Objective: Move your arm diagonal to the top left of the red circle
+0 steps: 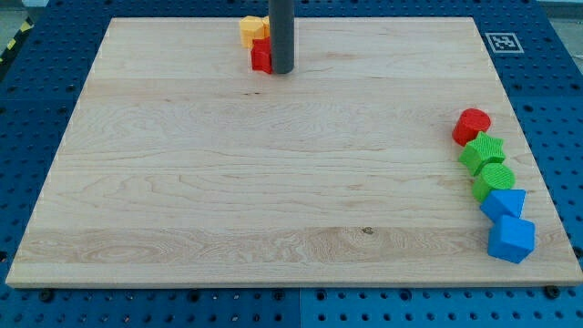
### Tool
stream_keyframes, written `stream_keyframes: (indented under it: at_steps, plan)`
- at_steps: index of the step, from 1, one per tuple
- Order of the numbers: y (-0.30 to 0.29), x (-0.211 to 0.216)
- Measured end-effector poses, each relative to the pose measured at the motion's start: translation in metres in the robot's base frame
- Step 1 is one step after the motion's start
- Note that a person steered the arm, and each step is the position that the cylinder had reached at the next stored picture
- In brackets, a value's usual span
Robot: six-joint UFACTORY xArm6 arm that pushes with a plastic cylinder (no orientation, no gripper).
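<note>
The red circle (472,124) sits at the view's right edge of the wooden board (273,182), well apart from my tip (281,71), which rests near the view's top, touching or just beside a small red block (261,56) whose shape I cannot make out, since the rod hides part of it. There is no hand to open or close here: the arm ends in a plain dark rod, and it holds nothing. Just above that red block is a yellow-orange block (251,29), also partly hidden.

Going outward, the board between the tip and the red circle is bare. Below the circle runs a close column: a green star-like block (482,150), a green round block (494,179), a blue block (504,202) and a blue cube (512,239), each touching or nearly touching the next.

The risk, as I judge it, is overshooting the spot up and to the left of the circle (the approach comes from that very side), which would nudge the circle into the green star-like block and disturb the column. Dragging the small red block along at the start is another hazard.

The red circle looks like a short, faceted round puck, bright red, lying flat.
</note>
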State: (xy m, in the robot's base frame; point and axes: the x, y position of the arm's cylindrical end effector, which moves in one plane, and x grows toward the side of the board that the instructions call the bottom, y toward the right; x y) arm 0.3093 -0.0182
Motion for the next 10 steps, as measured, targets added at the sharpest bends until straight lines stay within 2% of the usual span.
stream_keyframes:
  at_steps: [1,2,4,10]
  plan:
    - [-0.016,0.001]
    - [-0.027,-0.018]
    - [0.013,0.032]
    - [0.039,0.036]
